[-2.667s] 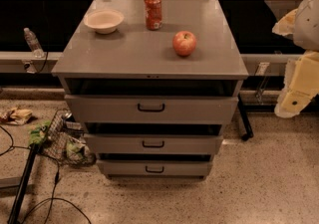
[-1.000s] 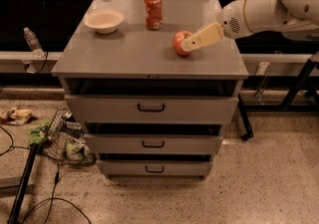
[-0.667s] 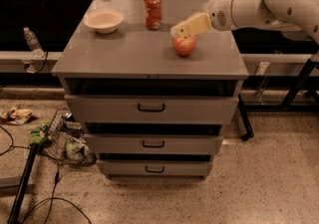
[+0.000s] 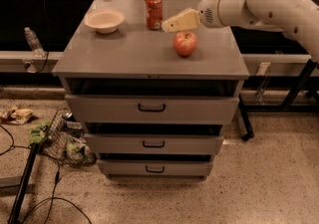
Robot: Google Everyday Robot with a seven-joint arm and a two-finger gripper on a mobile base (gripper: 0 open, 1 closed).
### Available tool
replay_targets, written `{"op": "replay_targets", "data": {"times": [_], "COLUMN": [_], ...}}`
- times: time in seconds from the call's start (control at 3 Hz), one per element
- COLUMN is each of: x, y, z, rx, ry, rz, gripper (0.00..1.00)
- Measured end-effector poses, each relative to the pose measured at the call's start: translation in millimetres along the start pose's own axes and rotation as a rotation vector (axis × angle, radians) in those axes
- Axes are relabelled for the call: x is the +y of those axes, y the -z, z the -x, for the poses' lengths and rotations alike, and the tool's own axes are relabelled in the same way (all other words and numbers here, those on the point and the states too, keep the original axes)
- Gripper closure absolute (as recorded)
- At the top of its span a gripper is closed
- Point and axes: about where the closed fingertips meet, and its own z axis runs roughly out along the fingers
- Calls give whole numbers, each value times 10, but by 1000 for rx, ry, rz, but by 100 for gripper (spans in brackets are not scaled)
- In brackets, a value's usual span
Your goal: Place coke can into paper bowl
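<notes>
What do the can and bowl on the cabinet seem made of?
The coke can: likely thin metal, glossy red print, silvery top. The paper bowl: seemingly matte off-white paper or pulp, no shine. The tool hovers just beside the can.

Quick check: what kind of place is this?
Probably a robotics lab or workshop: grey drawer cabinet as worktop, loose cables on a speckled floor. The gripper hangs just beside the coke can.

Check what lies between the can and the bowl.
Nothing: the camera view shows only bare cabinet top between can and bowl. The gripper hangs just right of the can, near the apple.
</notes>
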Motion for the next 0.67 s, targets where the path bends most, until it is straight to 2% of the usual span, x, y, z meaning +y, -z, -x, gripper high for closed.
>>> {"op": "replay_targets", "data": {"times": [0.33, 0.67], "x": [94, 137], "y": [-509, -1075], "z": [-53, -41], "rx": [19, 6], "ry": [-17, -47], "rz": [19, 48], "gripper": [0, 0]}}
